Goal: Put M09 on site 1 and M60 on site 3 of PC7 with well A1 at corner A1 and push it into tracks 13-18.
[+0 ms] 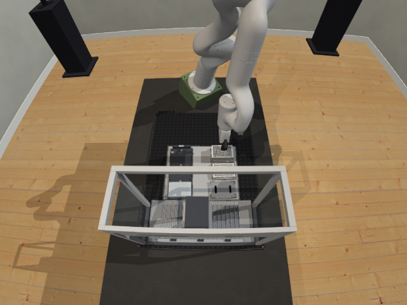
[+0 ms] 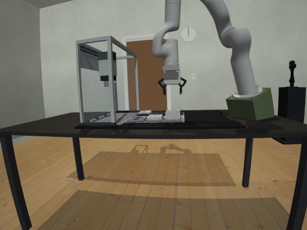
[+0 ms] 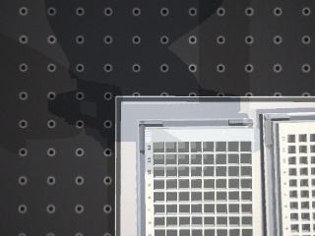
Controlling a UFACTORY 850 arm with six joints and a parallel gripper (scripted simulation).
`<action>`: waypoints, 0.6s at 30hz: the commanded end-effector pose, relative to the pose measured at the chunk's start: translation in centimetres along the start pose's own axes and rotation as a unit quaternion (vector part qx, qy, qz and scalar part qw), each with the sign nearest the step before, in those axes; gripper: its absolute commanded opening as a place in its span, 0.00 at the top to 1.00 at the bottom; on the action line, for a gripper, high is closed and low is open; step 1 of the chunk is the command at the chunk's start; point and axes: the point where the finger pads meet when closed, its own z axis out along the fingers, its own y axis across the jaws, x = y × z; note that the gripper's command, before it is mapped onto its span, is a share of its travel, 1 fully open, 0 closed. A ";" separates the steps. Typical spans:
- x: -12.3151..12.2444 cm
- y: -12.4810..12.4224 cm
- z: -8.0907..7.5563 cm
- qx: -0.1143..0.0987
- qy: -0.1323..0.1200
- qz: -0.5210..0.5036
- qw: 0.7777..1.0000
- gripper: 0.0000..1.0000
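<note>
While the gripper [image 2: 171, 90] hangs open, M09 [image 2: 172, 114] sits directly beneath, apart.

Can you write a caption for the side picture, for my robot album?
The robot arm's open, empty gripper hangs high above the deep-well block M09 in its nest on the black table.
</note>
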 end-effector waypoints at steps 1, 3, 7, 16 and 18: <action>0.0 0.1 0.8 -0.003 0.002 0.000 1.000 0.00; 0.0 0.1 1.1 -0.003 0.002 0.000 1.000 0.00; 0.0 0.1 1.8 -0.003 0.002 0.000 1.000 0.00; 0.0 0.1 2.9 -0.003 0.002 0.000 1.000 0.00; 0.0 0.1 3.3 -0.003 0.002 0.000 1.000 0.00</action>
